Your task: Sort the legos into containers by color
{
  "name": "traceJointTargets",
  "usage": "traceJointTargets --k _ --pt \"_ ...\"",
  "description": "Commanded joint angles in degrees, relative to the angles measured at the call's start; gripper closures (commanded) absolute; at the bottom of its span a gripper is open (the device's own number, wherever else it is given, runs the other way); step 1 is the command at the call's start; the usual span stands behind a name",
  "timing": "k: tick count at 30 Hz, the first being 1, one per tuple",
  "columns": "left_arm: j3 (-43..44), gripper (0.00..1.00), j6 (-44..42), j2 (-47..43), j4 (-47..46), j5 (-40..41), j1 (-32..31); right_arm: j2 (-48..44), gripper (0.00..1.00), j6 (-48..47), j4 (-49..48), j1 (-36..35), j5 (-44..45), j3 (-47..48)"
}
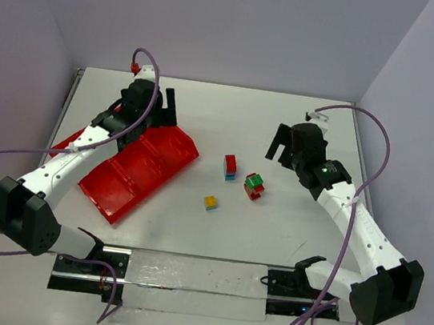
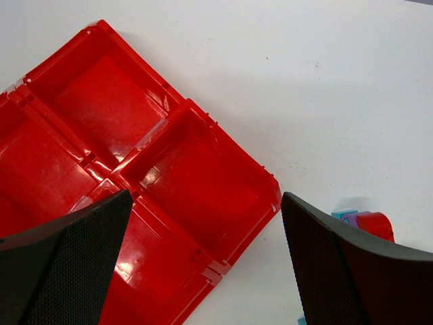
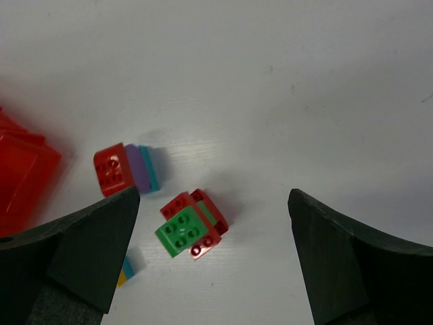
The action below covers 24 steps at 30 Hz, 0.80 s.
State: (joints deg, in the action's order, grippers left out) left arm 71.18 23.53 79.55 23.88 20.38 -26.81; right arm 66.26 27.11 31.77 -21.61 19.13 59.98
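Three small lego stacks lie mid-table: a red-on-teal stack, a green-on-red stack and a yellow-on-teal one. The red tray of square compartments lies to their left, and its compartments look empty in the left wrist view. My left gripper is open and empty above the tray's far corner. My right gripper is open and empty, above and right of the green-on-red stack. The red-on-teal stack and an edge of the yellow one also show in the right wrist view.
White table, grey walls at the back and both sides. A metal rail with the arm bases runs along the near edge. Purple cables loop from both arms.
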Motion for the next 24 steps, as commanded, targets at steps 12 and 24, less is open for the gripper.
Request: traceJointTargets --k 12,24 --pt "0.09 0.01 -0.91 -1.50 -0.34 0.55 -0.44 0.47 0.12 26.12 6.11 -15.91 5.14 -4.69" --pt "-0.61 0.01 -1.74 -1.59 -0.32 0.83 -0.52 9.60 0.23 47.13 16.75 -17.05 6.76 0.49"
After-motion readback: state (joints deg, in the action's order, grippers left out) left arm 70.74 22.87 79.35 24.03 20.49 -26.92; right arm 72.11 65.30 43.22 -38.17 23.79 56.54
